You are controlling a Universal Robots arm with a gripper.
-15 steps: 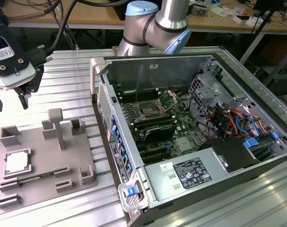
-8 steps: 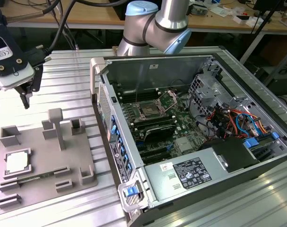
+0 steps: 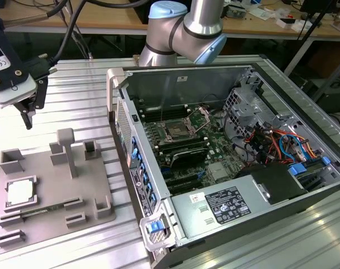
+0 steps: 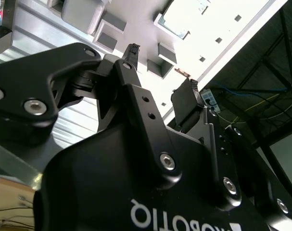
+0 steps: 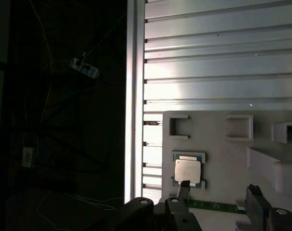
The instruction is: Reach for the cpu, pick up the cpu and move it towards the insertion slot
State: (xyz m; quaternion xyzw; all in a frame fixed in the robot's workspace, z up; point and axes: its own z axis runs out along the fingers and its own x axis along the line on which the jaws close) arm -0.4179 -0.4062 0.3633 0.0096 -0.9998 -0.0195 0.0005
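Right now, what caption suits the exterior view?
Open black gripper hovers near the small silvery square cpu resting in a grey plastic tray.

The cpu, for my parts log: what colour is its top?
The cpu top is pale silvery-white, best in the first wrist view.

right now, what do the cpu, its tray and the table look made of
The cpu: a metal top, pale and silvery with a dull sheen. The tray: likely plastic, matte grey with moulded raised blocks. The table: probably aluminium, ribbed slats that catch bright glare.
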